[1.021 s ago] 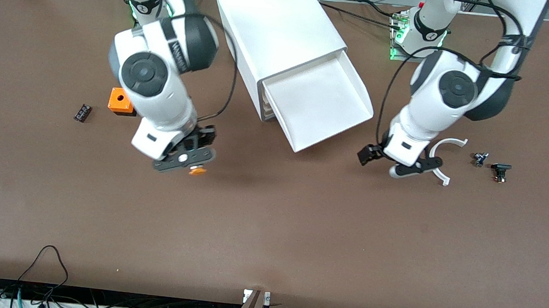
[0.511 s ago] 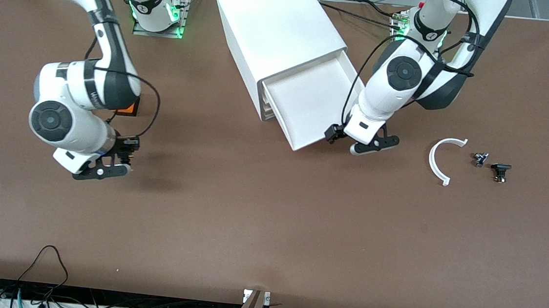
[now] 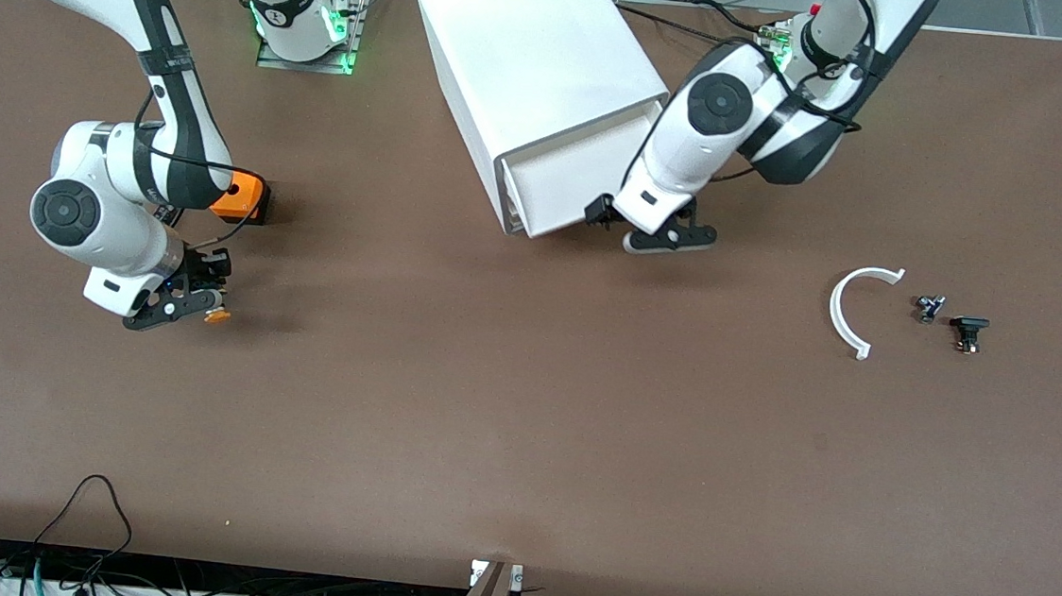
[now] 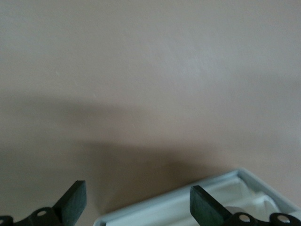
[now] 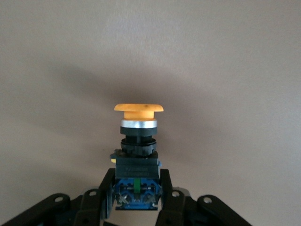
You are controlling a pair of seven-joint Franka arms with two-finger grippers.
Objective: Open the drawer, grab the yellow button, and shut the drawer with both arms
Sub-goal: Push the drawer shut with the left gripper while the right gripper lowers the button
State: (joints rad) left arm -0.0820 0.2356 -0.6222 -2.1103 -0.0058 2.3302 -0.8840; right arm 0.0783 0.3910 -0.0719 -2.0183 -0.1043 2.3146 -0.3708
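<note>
The drawer [image 3: 554, 186], the top one of the white cabinet [image 3: 531, 52], sticks out only a little. My left gripper [image 3: 657, 238] is at the drawer's front, near the middle. It is open, and the left wrist view shows the drawer's rim [image 4: 197, 200] by the fingers of my left gripper [image 4: 136, 203]. My right gripper [image 3: 178, 303] hangs low over the table toward the right arm's end, shut on the button [image 3: 218, 316]. The right wrist view shows my right gripper [image 5: 136, 188] clamping the button's [image 5: 138, 141] black and blue base, orange cap pointing away.
An orange cube [image 3: 243, 198] sits on the table partly under the right arm. A white curved piece [image 3: 848, 309] and two small black parts [image 3: 928, 307] [image 3: 967, 330] lie toward the left arm's end. Cables hang along the table's edge nearest the front camera.
The right arm has carried the button from mid-table toward its own end. The left gripper came from beside the curved piece to the drawer front, and the drawer has slid most of the way in.
</note>
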